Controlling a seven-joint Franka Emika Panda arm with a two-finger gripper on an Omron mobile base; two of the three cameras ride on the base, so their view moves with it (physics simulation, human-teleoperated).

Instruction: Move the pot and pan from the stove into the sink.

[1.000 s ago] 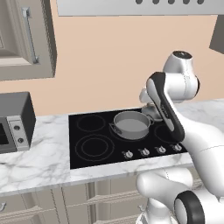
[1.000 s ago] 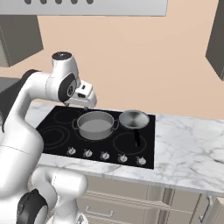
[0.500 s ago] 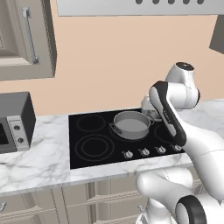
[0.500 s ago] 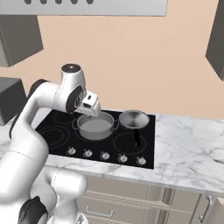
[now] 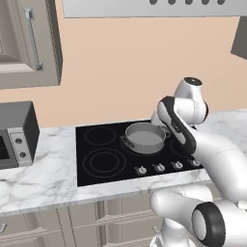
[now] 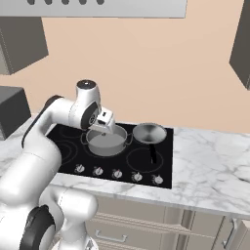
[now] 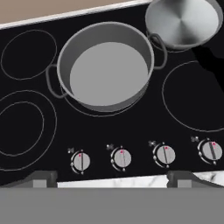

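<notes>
The white marble counter (image 5: 43, 178) carried the stove (image 7: 26, 131), a black glass cooktop with ring burners and a front row of silver knobs (image 7: 122, 158). On its back middle burner sat the pot (image 7: 105, 65), upright and empty, its two dark loop handles sticking out to either side. Just beside it on the back corner burner stood the pan (image 7: 181, 19), apart from the pot, its long black handle (image 6: 153, 152) running toward the stove's front edge. Both vessels rested on burners, so neither had begun its trip to the sink.

The gripper (image 6: 106, 125) hung above the pot, its camera looking nearly straight down, probably to line up a grasp on the rim or a handle. The jaws stood spread as wide as they went and held nothing; the fingertips (image 7: 41, 177) framed the knob row, well apart from the pot.
</notes>
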